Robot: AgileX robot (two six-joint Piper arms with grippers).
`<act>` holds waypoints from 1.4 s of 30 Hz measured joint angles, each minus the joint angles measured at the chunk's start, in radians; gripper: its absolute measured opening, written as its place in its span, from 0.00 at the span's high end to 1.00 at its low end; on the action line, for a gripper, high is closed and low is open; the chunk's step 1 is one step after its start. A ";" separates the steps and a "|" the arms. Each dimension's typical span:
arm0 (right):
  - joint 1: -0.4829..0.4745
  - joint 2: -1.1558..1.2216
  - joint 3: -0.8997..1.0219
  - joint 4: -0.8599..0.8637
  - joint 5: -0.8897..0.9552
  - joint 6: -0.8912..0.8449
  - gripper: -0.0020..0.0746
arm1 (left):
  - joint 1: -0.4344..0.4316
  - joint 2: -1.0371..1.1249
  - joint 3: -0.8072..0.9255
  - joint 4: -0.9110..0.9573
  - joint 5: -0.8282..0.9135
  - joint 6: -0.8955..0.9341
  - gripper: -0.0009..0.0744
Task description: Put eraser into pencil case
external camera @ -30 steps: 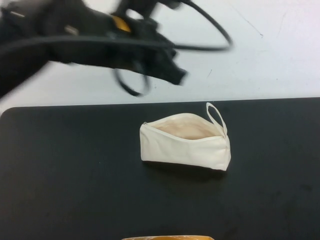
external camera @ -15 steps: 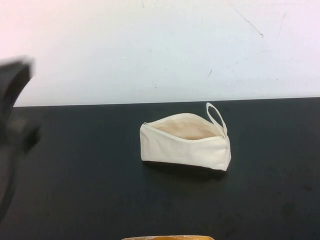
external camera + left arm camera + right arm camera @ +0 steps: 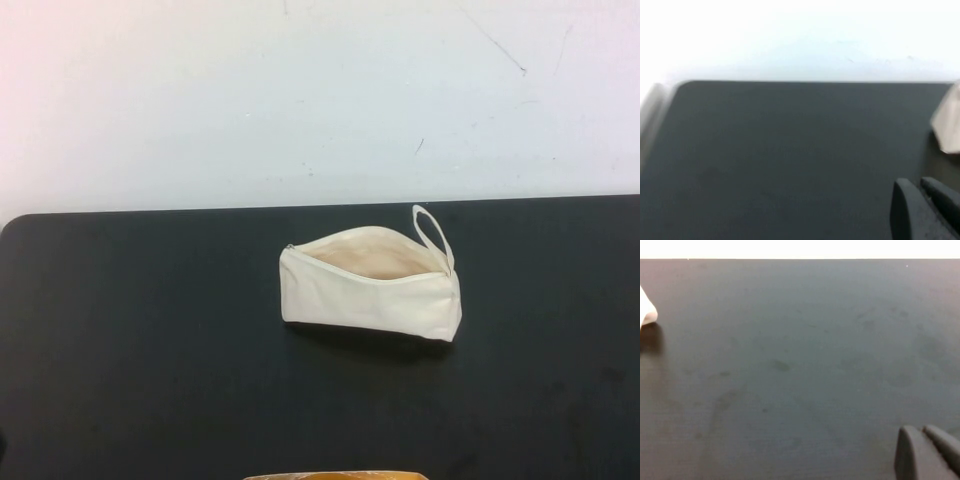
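Note:
The cream-white pencil case (image 3: 372, 283) lies on the black mat (image 3: 150, 340) with its zip open, beige lining showing and the loop strap at its far right end. The eraser is not visible in any view. Neither arm shows in the high view. In the left wrist view my left gripper (image 3: 915, 184) has its fingers together with nothing between them, above bare mat, and one end of the pencil case (image 3: 949, 125) shows beside it. My right gripper (image 3: 920, 430) is likewise shut and empty over bare mat, with a corner of the pencil case (image 3: 646, 310) far off.
A white wall (image 3: 320, 100) lies beyond the mat's far edge. The top of a yellow-brown object (image 3: 335, 476) peeks in at the near edge of the high view.
The left arm, which was above and behind the pencil case a second ago, swung off to the left and left the high view. The pencil case has not moved.

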 joint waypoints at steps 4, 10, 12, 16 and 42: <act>0.000 0.000 0.000 0.000 0.000 0.000 0.98 | 0.043 -0.126 0.062 0.004 -0.010 0.002 0.99; 0.000 0.000 0.000 0.000 0.000 0.000 0.98 | 0.062 -0.314 0.068 0.007 0.099 0.023 0.99; 0.000 -0.002 0.000 0.000 0.000 0.000 0.98 | 0.062 -0.346 0.068 0.013 0.158 0.023 0.99; 0.000 -0.002 0.000 0.000 0.000 0.000 0.98 | 0.062 -0.353 0.068 0.041 0.285 0.027 0.99; 0.000 -0.002 0.000 0.000 0.000 0.000 0.98 | 0.062 -0.353 0.065 0.376 0.396 -0.235 0.99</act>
